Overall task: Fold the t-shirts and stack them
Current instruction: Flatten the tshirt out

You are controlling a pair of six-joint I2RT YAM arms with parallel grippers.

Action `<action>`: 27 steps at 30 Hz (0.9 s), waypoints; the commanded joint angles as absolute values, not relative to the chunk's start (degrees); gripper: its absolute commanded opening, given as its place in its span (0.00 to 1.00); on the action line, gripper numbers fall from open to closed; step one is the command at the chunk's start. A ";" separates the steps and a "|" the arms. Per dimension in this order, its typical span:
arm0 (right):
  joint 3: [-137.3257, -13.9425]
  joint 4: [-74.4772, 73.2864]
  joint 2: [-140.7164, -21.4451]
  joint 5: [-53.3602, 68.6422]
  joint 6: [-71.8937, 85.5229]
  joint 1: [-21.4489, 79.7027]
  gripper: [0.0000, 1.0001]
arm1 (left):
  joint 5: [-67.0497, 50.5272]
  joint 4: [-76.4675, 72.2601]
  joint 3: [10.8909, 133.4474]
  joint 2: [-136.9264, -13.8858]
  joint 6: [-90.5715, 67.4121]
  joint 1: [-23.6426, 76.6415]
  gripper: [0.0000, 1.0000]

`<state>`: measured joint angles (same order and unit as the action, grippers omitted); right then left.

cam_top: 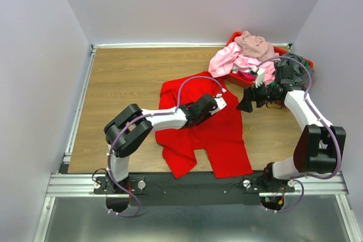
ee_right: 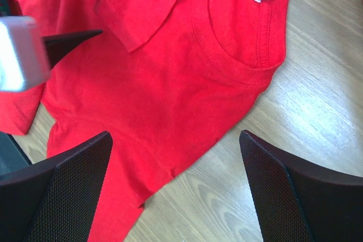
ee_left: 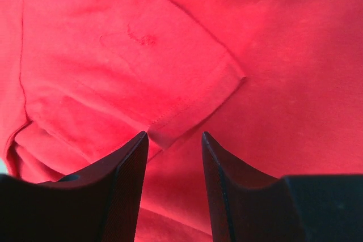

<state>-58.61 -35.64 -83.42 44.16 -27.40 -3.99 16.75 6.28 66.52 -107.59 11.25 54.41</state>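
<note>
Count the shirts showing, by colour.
Red shirt: 1
Pink: 1
Mauve-beige: 1
Grey: 1
Magenta: 1
Total: 5 showing; more may be hidden.

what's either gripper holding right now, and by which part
Nothing is held yet. The left gripper has its jaws apart at the sleeve hem of the red t-shirt; the right gripper is open and empty.
</note>
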 commanded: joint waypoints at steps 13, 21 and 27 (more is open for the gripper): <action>-56.51 -34.72 -79.19 46.67 -26.19 -6.42 1.00 | 26.10 5.37 71.11 -107.94 12.93 53.53 0.00; -56.34 -34.72 -77.88 47.02 -26.19 -6.50 1.00 | 12.93 2.81 78.27 -103.17 5.55 33.88 0.00; -55.81 -34.72 -76.38 47.29 -26.54 -6.59 1.00 | 10.72 11.32 106.92 -121.53 -3.50 20.41 0.00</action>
<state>-56.82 -35.55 -78.22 45.78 -26.76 -6.11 14.15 6.57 94.15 -111.72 4.25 25.58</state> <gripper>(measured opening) 0.997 0.007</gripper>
